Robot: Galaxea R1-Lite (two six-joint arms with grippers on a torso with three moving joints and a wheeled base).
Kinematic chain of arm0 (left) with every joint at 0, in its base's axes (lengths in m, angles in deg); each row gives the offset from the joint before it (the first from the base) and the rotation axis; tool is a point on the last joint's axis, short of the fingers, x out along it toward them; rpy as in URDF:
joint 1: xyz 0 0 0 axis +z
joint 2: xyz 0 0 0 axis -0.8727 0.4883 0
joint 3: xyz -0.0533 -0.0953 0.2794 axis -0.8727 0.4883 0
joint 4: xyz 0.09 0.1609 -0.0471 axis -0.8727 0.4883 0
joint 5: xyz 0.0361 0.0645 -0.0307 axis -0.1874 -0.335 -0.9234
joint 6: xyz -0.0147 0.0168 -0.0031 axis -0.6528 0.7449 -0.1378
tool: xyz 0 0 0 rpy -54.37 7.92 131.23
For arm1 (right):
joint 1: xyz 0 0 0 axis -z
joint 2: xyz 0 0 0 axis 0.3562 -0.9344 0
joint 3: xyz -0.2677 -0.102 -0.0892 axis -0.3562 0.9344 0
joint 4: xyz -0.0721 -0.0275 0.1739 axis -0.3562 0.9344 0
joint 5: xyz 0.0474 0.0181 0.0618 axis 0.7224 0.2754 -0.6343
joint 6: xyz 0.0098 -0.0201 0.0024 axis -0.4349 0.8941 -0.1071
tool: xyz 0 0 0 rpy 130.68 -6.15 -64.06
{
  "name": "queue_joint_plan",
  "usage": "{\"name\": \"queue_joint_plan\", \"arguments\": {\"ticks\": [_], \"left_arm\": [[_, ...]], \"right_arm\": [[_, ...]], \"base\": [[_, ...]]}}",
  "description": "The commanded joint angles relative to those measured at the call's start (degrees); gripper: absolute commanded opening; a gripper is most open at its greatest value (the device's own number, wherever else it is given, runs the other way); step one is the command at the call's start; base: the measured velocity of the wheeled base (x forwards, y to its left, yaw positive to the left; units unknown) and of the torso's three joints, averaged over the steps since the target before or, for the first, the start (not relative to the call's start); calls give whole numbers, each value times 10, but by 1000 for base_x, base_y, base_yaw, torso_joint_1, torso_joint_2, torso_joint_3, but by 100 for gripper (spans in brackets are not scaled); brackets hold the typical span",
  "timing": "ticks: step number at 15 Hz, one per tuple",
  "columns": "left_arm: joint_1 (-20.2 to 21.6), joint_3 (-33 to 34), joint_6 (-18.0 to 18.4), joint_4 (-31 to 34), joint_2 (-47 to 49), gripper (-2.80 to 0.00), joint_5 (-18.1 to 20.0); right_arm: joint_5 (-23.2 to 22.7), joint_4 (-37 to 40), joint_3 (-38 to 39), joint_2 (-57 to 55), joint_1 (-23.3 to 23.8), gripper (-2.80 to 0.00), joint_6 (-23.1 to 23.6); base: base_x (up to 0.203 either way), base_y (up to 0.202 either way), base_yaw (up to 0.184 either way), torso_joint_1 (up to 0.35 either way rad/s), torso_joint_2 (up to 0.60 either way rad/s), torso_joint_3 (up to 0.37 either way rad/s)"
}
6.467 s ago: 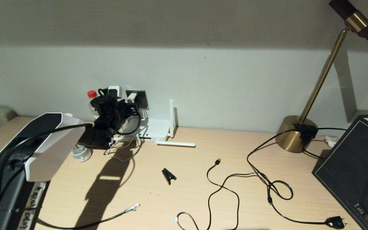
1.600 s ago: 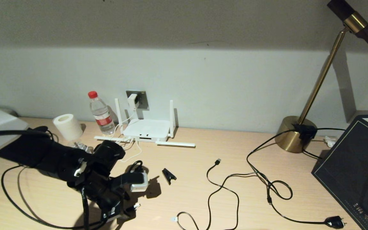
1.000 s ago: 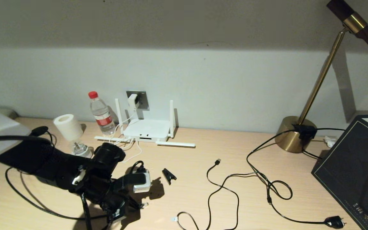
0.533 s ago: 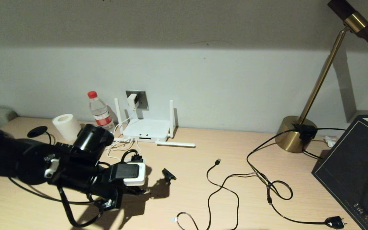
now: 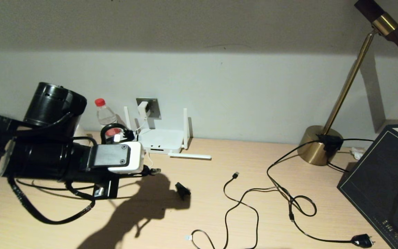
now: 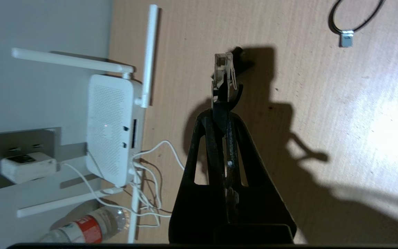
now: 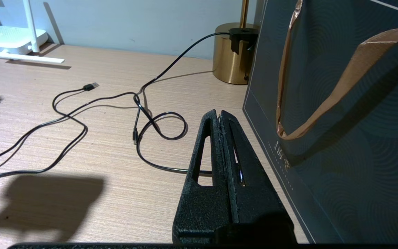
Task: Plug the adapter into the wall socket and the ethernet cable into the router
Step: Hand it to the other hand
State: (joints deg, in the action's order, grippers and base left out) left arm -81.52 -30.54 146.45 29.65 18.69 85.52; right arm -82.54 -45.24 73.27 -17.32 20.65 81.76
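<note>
My left gripper (image 5: 145, 171) hovers above the table, shut on the black ethernet cable (image 5: 43, 215). Its clear connector (image 6: 222, 71) sticks out past the fingertips, in front of and somewhat apart from the router's port edge. The white router (image 5: 161, 139) lies flat against the wall with its antennas out. Its dark ports (image 6: 134, 128) face the table. Above it, the white adapter (image 6: 28, 167) sits plugged into the grey wall socket (image 6: 22, 140), and its thin white cord runs down to the router. My right gripper (image 7: 219, 116) is shut and empty, low over the table beside a dark bag.
A water bottle (image 5: 104, 114) stands left of the router. A small black clip (image 5: 182, 190) lies mid-table. A thin black USB cable (image 5: 235, 204) and a black cord with a plug (image 5: 363, 239) sprawl to the right. The brass lamp base (image 5: 320, 145) and the dark paper bag (image 5: 382, 176) fill the right side.
My left arm has risen from the table's front and swung back toward the router, carrying the ethernet connector. Well before that it was at the wall socket with the adapter.
</note>
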Motion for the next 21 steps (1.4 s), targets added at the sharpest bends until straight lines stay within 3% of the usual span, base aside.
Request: {"name": "queue_joint_plan", "arguments": {"ticks": [1, 4, 6, 9, 12, 14, 16, 19, 21], "left_arm": [[-1, 30, -3, -35, -17, -280, 1], [-2, 58, -32, -83, -26, -280, 3], [-3, 65, -31, -88, -25, -280, 1], [-16, 49, -33, -90, -39, -280, 0], [-19, 46, -32, -91, -45, -280, -1], [-28, 33, -32, -91, -42, -280, 0], [-55, 9, -33, -90, -35, -280, -1], [-79, -18, -36, -91, -25, -280, -1], [-83, -15, -35, -91, -30, -280, -1]], "right_arm": [[2, -1, 20, -1, 0, -280, -18], [4, 3, -12, -5, 2, -280, -28], [-12, 37, -100, -62, -1, -280, -85], [-138, 77, -219, -281, -14, -280, -176], [-254, 62, -321, -505, -29, -280, -210], [-305, 52, -399, -616, -77, -280, -226], [-333, 45, -466, -697, -173, -280, -236], [-320, 41, -537, -789, -285, -280, -240], [-303, 25, -562, -831, -325, -280, -239]], "base": [[0, 0, 0, 0, 0, 0], [0, 0, 0, 0, 0, 0], [0, 0, 0, 0, 0, 0], [0, 0, 0, 0, 0, 0], [0, 0, 0, 0, 0, 0], [0, 0, 0, 0, 0, 0], [0, 0, 0, 0, 0, 0], [0, 0, 0, 0, 0, 0], [0, 0, 0, 0, 0, 0]]}}
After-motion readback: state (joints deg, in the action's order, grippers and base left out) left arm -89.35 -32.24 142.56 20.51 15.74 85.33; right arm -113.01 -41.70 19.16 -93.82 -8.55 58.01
